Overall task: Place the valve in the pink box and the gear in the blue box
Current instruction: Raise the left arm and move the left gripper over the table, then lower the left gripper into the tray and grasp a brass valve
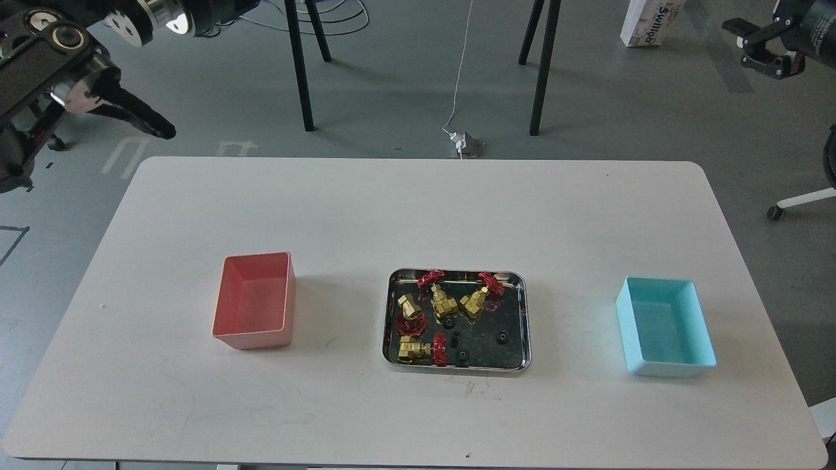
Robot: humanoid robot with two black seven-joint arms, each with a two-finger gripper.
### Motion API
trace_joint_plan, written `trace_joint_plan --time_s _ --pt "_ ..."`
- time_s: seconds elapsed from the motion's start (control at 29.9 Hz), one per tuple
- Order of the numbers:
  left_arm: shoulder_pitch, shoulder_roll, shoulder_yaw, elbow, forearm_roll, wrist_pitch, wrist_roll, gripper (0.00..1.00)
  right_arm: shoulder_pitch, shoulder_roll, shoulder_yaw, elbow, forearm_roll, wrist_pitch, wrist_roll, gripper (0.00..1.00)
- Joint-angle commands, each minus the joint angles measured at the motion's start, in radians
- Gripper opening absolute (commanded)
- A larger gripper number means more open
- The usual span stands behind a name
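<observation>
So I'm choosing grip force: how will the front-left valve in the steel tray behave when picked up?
The front-left valve looks like solid brass, so probably rigid and heavy for its size. It lies on its side with its round red handwheel to the right, so a nudge might roll or pivot it on the shiny steel tray. Its rounded metal body may slip.

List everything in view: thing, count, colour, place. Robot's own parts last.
white rounded table: one, fills the centre.
salmon-pink plastic bin: one, table left, empty.
light cyan-blue plastic bin: one, table right, empty.
shiny steel tray: one, table centre.
brass valves with red handwheels: four, in tray, left and rear.
tiny black gears: about four, in tray.
black stand legs: on the floor behind.
left pincer: black, top left, above floor.
right pincer: black, top right.
</observation>
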Motion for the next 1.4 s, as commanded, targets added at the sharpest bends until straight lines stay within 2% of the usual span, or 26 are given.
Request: trace_joint_plan --time_s 0.0,0.2,0.27,0.33,0.37,0.4,0.43,0.57,0.84,0.97,1.04,1.1,1.17,1.37 --pt "0.003 0.001 -0.019 -0.008 0.005 0.004 -0.007 1.00 0.002 0.004 0.010 -0.003 -0.002 -0.008 0.001 0.99" --pt "0.009 0.009 -0.066 -0.002 0.005 0.001 -0.044 1.00 0.008 0.006 0.019 -0.005 0.000 -0.008 0.003 0.99" --pt "0.015 0.015 -0.111 0.018 -0.014 0.000 -0.114 1.00 0.006 0.006 0.024 -0.005 0.000 -0.008 0.003 0.99" --pt "0.035 0.018 -0.115 0.057 -0.022 -0.045 -0.241 1.00 0.006 0.009 0.024 -0.003 0.000 -0.008 0.007 0.99" --pt "0.038 0.015 -0.114 0.071 -0.018 -0.084 -0.286 1.00 0.006 0.010 0.024 -0.002 0.000 -0.008 0.010 0.99" --pt "0.038 0.007 -0.112 0.075 -0.017 -0.112 -0.323 1.00 0.006 0.012 0.024 0.000 0.000 -0.008 0.012 0.99" --pt "0.043 0.006 -0.111 0.072 -0.015 -0.126 -0.331 1.00 0.006 0.016 0.024 0.001 0.000 -0.008 0.014 0.99" --pt "0.108 0.007 -0.059 0.029 0.043 -0.079 -0.334 0.99 0.009 0.029 0.039 -0.002 0.000 -0.011 0.020 0.99" --pt "0.217 0.015 0.064 -0.208 0.680 0.194 -0.337 0.96 0.017 0.030 0.104 -0.011 -0.002 -0.043 0.030 0.99" --pt "0.303 0.002 0.122 -0.222 1.126 0.378 -0.319 0.96 0.029 0.029 0.097 -0.009 -0.002 -0.082 0.026 0.99" --pt "0.338 -0.007 0.138 -0.222 1.303 0.441 -0.289 0.96 0.028 0.029 0.096 -0.008 -0.003 -0.080 0.021 0.99" --pt "0.368 -0.036 0.162 -0.218 1.427 0.461 -0.260 0.96 0.028 0.025 0.096 -0.006 -0.003 -0.080 0.020 0.99" --pt "0.400 -0.065 0.182 -0.213 1.427 0.463 -0.240 0.96 0.028 0.022 0.096 -0.003 -0.003 -0.080 0.018 0.99" --pt "0.533 -0.168 0.185 -0.123 1.427 0.463 -0.213 0.97 0.028 0.029 0.096 -0.005 -0.005 -0.079 0.018 0.99"
